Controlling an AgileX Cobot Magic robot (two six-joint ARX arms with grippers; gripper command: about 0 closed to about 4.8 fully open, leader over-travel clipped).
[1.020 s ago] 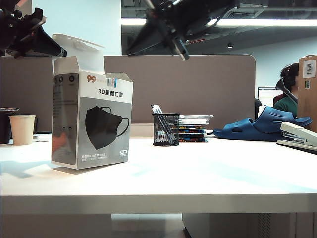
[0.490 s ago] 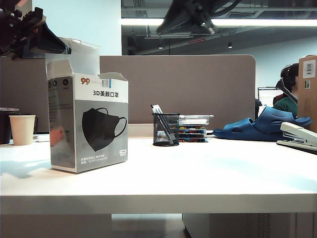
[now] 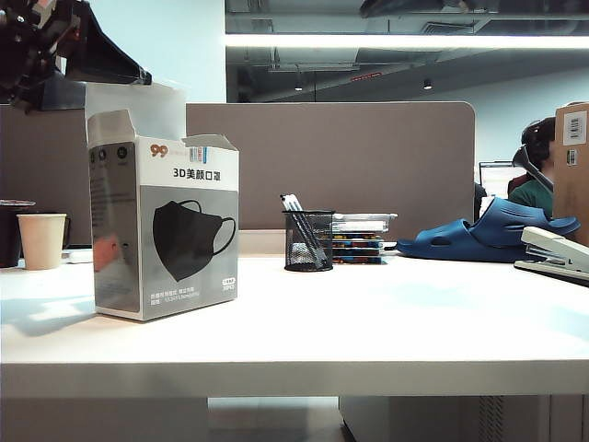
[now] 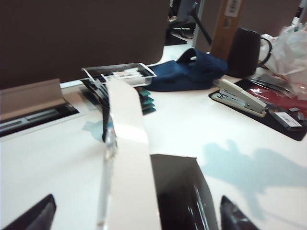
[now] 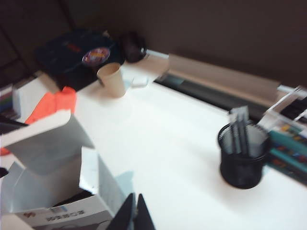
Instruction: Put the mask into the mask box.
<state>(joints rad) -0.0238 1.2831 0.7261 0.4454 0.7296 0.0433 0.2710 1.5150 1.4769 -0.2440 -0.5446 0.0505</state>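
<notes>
The mask box (image 3: pixel 164 228) stands upright on the white bench (image 3: pixel 368 322) with its top flaps raised, a white and grey carton bearing a black mask picture; dark material, seemingly the mask (image 4: pixel 180 196), shows inside its open top. The left hand (image 4: pixel 136 213) hangs just above that opening, fingers spread wide and released. The right hand (image 5: pixel 135 215) sits higher, well above and off to the right of the box, fingers clenched on nothing.

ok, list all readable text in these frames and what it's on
"99": red logo at the top of the mask box front.
"3D", followed by Chinese characters: black heading on the same box front.
Small print at the box's lower edge: too small to read.
Barcode label on the brown box at the right edge: unreadable.
Wrist views: nothing legible.
</notes>
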